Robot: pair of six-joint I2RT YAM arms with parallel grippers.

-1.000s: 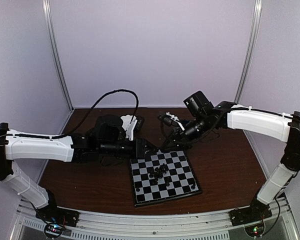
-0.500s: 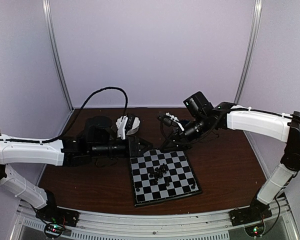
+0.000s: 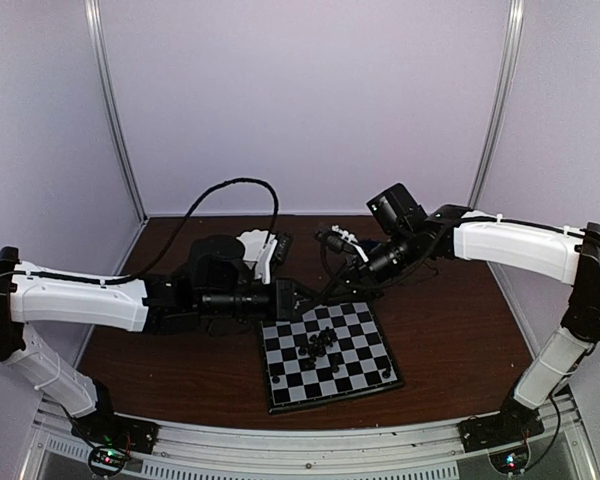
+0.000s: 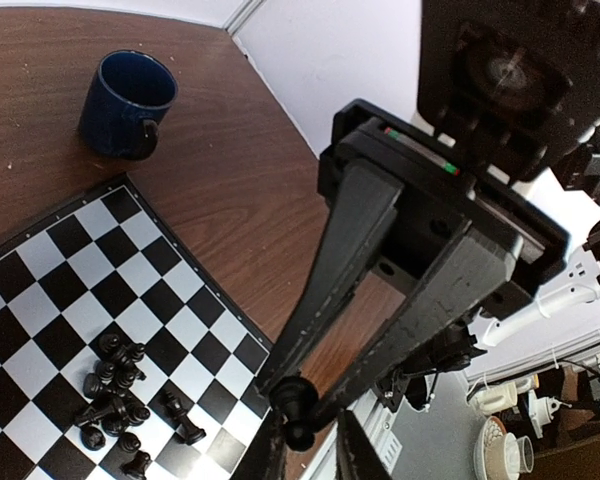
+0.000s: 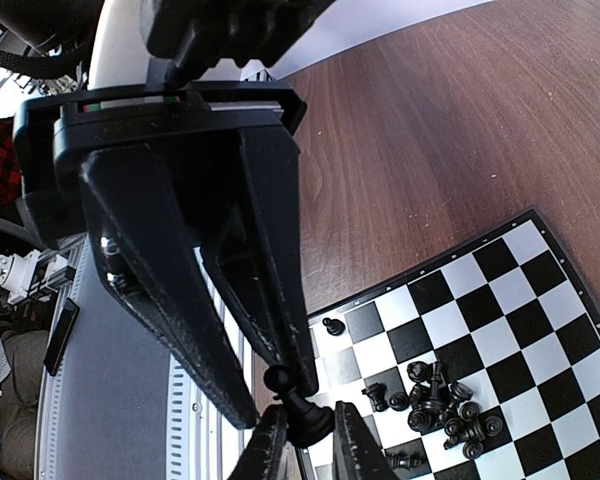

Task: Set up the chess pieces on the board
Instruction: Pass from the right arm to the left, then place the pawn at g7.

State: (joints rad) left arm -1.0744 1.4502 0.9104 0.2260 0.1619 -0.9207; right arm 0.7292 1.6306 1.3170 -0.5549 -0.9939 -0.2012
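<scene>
Both arms meet over the far edge of the board (image 3: 350, 375), near the middle of that edge, with one black pawn (image 5: 295, 408) between them, held off the surface. The left arm (image 3: 80, 298) reaches in from the left and the right arm (image 3: 510, 245) from the far right.

Right jaws: nearly closed, gripping the pawn by its wide base. This shows in both wrist views.

Left jaws: narrowed to a small gap around the pawn's round head, tips on either side of it. Can't tell if they actually press on it or just bracket it.

The board lies flat on the brown worktop (image 3: 450, 320), centre-near, turned slightly.

The other chess pieces (image 3: 315, 347) are all black. Most sit in a loose heap around the board's middle, some tipped over and some touching each other. In the right wrist view one small piece (image 5: 332, 325) stands alone on a light square near the board's edge, apart from the heap. In the top view a couple more dark pieces sit near the near corners, too small to identify.

A dark blue mug (image 4: 128, 100) stands upright on the worktop just off one board corner, not touching it. A white bowl (image 3: 252, 243) sits behind the left arm, partly hidden.
</scene>
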